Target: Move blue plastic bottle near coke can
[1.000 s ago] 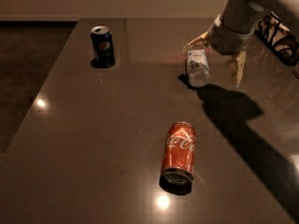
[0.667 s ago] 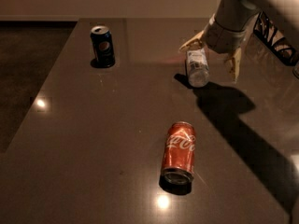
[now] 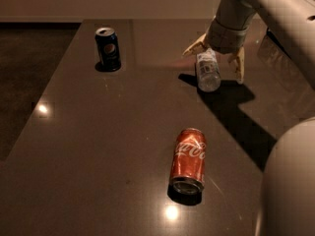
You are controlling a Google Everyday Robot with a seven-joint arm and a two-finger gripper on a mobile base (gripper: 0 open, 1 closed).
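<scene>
The blue plastic bottle (image 3: 207,71) lies on its side on the dark table at the back right, pale and clear with a whitish label. My gripper (image 3: 216,58) hangs right over it, open, with one finger (image 3: 195,45) to its left and the other finger (image 3: 238,63) to its right, so the bottle lies between them. The coke can (image 3: 188,160) lies on its side in the front middle, red-orange with white script, its silver end toward the camera. It is well in front of the bottle.
A dark blue Pepsi can (image 3: 108,48) stands upright at the back left. The table (image 3: 98,146) ends at the left edge, with dark floor beyond. My arm (image 3: 275,14) comes in from the upper right and a rounded part of the robot (image 3: 290,186) fills the lower right corner.
My gripper has shifted a little left and now straddles the bottle more squarely. The bottle, the coke can and the Pepsi can have not moved.
</scene>
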